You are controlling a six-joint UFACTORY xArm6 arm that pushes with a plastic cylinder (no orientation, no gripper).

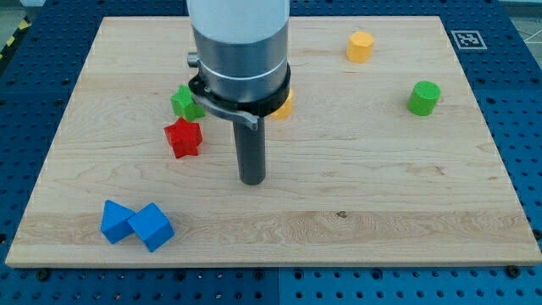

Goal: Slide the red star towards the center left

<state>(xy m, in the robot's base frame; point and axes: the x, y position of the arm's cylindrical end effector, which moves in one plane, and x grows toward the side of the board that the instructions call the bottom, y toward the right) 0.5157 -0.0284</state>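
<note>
No fingers on this arm: just a straight dark rod under the grey cylinder, so nothing to stand apart, come together or clamp. My tip [251, 180] down on the wooden table [381, 203], a little left of the board's middle and near its mid-height.

Red star [183, 137] lying flat to the view's left of my tip and slightly toward the view's top, near it but apart, with bare wood showing between. No long axis to speak of: squat, about as wide as tall, points spread all round. One point up toward the view's top, toward the green block; another out to the view's right, toward the rod. Sits left of centre, in the board's middle band.

Green star-like block [186, 102] just above the red star, close, touching or nearly so — cannot tell which. Yellow block [284, 105] half hidden behind the arm's grey cylinder, shape not readable.

Yellow hexagonal block [360, 47] near the view's top, right of centre. Green cylinder-like block [424, 98] well off toward the view's right. Two blue blocks touching each other at the view's bottom left: left blue triangular block and right blue cube [152, 226].
</note>
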